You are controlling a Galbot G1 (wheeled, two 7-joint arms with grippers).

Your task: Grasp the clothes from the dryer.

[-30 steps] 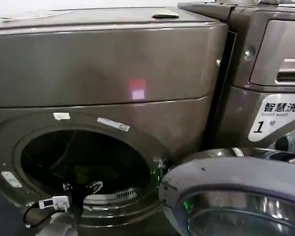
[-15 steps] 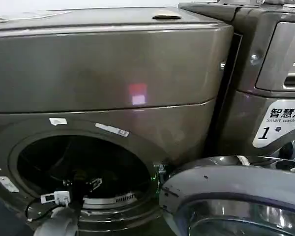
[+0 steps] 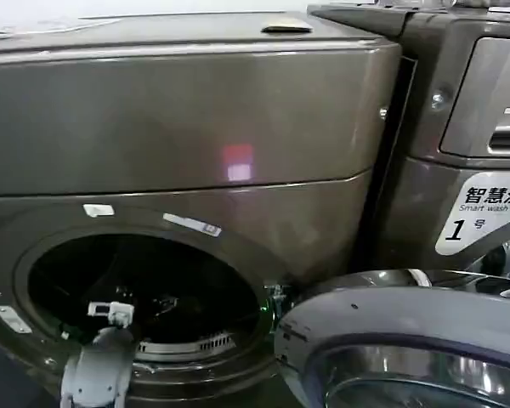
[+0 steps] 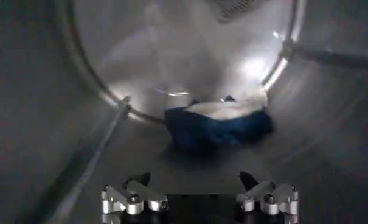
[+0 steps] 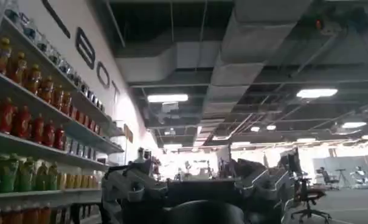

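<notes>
The dryer [image 3: 187, 170], bronze-grey with a plain flat front, is flanked on the right by a second machine [image 3: 467, 127] bearing a white "1" sticker [image 3: 480, 212]. The dryer's round door [image 3: 399, 340] is swung open at lower right, leaving the porthole [image 3: 144, 293] unobstructed. The left arm is reached through that porthole. Inside the steel drum [image 4: 44, 109], one dark navy cloth [image 4: 217, 125] with a white edge is seen bunched on the drum floor. The left gripper [image 4: 199, 198] is held just short of it, fingers [image 4: 132, 198] spread apart and empty. In the right wrist view, shelves of bottles [image 5: 25, 122] are seen along a wall; whether the right gripper [image 5: 196, 189] is apart or together cannot be told.
</notes>
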